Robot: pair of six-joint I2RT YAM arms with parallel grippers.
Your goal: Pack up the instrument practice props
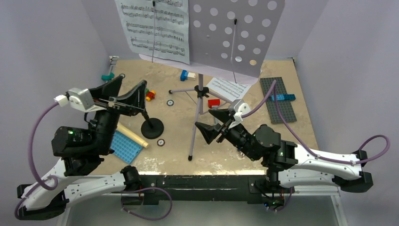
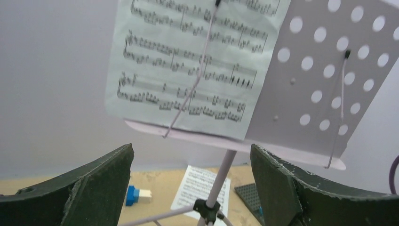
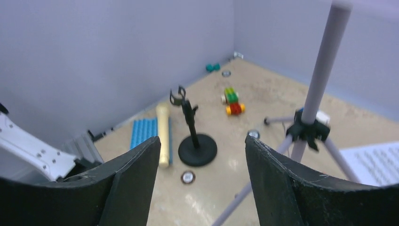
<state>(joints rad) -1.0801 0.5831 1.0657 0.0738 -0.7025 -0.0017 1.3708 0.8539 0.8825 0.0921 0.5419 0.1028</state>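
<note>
Two robot arms work over a cluttered table walled on its left, far and right sides. The left claw hangs raised above the left half, jaws spread wide and holding nothing. The right claw, only part open and empty, sits low near the table's middle. The lilac music stand's near leg shows through its gap, and contact with that leg cannot be told.

One lilac perforated tripod music stand rises from the middle toward the far edge. There are two white sheet-music pages: one page is pinned by a wire arm on the stand's left half. The other page lies flat beneath the stand, just right of its pole.

One black round-base mic stand stands upright, left of the tripod. One cream-yellow toy microphone lies flat toward the near-left corner, along the edge of the blue studded plate. A grey studded plate runs along the right edge and carries a blue brick.

Loose bricks dot the far half, a blue-and-white one and a red one among them. Bare tabletop lies between the mic stand's base and the tripod's near leg, and along the near edge.
</note>
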